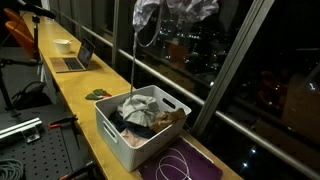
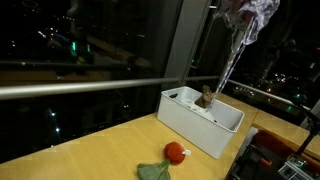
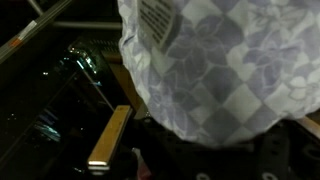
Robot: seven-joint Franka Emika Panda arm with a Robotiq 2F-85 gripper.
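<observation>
Below cloth (image 1: pixel 185 8), white bin (image 1: pixel 118 142); laptop (image 1: pixel 75 60) beyond.

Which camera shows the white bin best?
In an exterior view the white bin is seen from above, rim and contents clear. In an exterior view the bin shows mostly its side wall. The wrist view shows mostly the checked cloth.

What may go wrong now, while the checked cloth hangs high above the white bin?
1. A long thin strip of the cloth seems to reach down into the bin. If it is tangled with the clothes there, a higher lift may drag them out or tip the bin.
2. In the wrist view the cloth covers a large part, so what lies below is hard to see.
</observation>
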